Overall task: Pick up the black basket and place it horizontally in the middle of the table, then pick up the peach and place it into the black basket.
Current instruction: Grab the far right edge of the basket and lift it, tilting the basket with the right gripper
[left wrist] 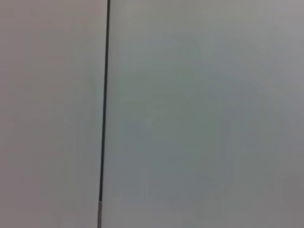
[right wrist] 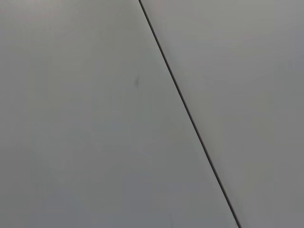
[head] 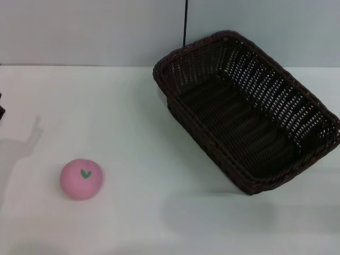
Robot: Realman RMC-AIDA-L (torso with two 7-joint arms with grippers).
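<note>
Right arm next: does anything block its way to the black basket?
Probably not. The black basket lies skewed on the table's right side, nothing over or around it; the peach sits far left. Neither gripper shows.

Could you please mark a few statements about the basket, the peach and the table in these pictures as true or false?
1. The black basket sits at an angle on the right part of the table. True.
2. The peach lies inside the basket. False: it rests on the table, well apart from it, on the left.
3. The basket holds nothing. True.
4. A gripper is clamped on the basket's rim. False: no gripper is in view.
</note>
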